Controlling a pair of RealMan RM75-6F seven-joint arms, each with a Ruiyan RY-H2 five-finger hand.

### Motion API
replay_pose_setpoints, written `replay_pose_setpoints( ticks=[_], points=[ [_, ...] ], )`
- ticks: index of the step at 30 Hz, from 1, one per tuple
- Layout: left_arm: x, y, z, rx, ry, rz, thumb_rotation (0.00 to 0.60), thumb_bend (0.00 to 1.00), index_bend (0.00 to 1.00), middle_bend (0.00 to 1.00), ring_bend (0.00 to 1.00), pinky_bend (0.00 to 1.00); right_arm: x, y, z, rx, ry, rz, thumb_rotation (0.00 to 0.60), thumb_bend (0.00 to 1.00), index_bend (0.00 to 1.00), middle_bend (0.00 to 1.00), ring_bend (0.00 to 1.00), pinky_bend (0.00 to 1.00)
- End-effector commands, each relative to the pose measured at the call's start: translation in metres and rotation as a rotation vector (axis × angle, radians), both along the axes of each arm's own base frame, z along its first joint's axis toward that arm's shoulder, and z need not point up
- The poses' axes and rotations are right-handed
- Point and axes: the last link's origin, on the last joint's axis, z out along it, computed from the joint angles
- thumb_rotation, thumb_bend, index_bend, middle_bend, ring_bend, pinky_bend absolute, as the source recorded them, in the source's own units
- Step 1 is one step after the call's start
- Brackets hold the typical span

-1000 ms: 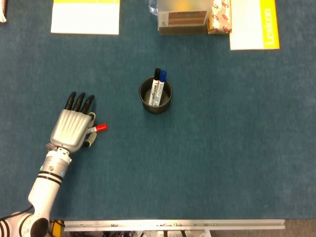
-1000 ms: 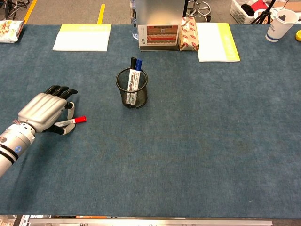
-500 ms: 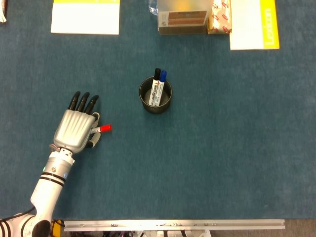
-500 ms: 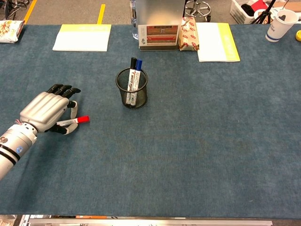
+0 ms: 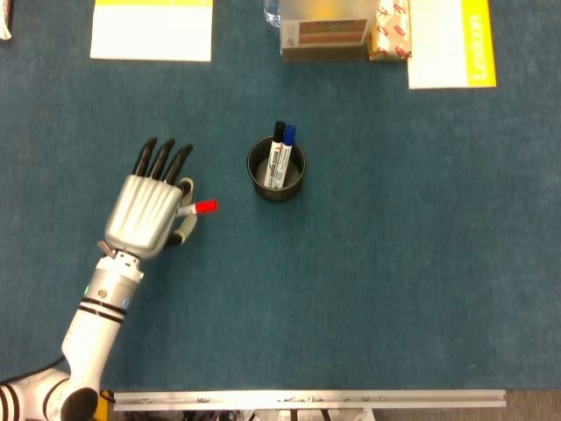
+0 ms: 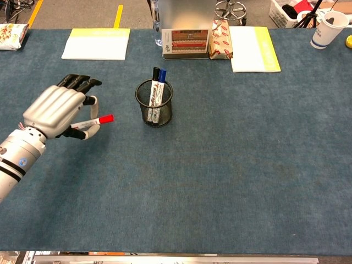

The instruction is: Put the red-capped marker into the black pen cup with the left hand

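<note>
Since a second ago the left robot hand has lifted off the blue surface and travelled right and farther away, carrying the red-capped marker with it; the marker's red end now sits noticeably closer to the black pen cup than it did. That suggests the pick-up is done and the carry toward the cup is under way, with the drop not yet made.

The left robot hand pinches the marker low on its thumb side, the other fingers stretched out and pointing to the far side. The marker pokes out to the right of the hand, roughly level, red cap leading; its barrel is partly hidden under the hand. In the chest view the marker lies left of the cup and apart from it.

The cup already holds a black-capped and a blue-capped marker. The right robot hand appears in neither view.
</note>
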Motion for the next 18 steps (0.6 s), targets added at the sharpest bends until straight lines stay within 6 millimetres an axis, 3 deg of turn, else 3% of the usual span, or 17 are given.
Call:
replay_pose_setpoints(
  ticks=[1, 10, 18],
  points=[
    [0.011, 0.006, 0.008, 0.034, -0.037, -0.023, 0.516, 0.32, 0.57, 0.11, 0.00, 0.00, -0.001, 0.000, 0.000, 0.001, 0.002, -0.003, 0.600, 0.00, 0.47, 0.31, 0.25, 0.46],
    [0.033, 0.022, 0.019, 0.076, -0.193, -0.047, 0.545, 0.32, 0.56, 0.12, 0.00, 0.00, -0.003, -0.001, -0.001, 0.008, 0.013, -0.017, 0.600, 0.00, 0.47, 0.31, 0.25, 0.46],
    [0.052, 0.039, 0.024, 0.074, -0.437, -0.023, 0.549, 0.33, 0.57, 0.12, 0.00, 0.00, -0.006, -0.003, -0.002, 0.013, 0.018, -0.032, 0.600, 0.00, 0.47, 0.31, 0.25, 0.46]
  ],
)
